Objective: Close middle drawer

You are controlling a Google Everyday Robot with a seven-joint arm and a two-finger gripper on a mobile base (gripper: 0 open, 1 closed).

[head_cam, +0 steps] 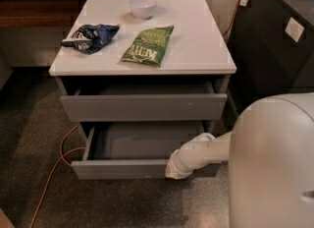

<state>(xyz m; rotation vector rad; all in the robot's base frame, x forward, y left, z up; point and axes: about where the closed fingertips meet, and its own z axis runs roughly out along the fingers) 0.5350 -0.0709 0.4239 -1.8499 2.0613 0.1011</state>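
The middle drawer (142,169) of the white-topped cabinet (196,50) stands pulled far out, and its wide plain grey box (147,141) shows inside. My gripper (175,169) is at the end of the white arm, low against the right part of this drawer's front panel. The top drawer (142,106), with a small white fleck, is slightly open above it. The lowest drawer is hidden under the open one.
On the cabinet top lie a white bowl (143,6), a blue snack bag (90,37) and a green chip bag (149,45). An orange cable (61,156) runs on the floor at the left. A dark cabinet (274,40) stands at the right. My white body (274,163) fills the lower right.
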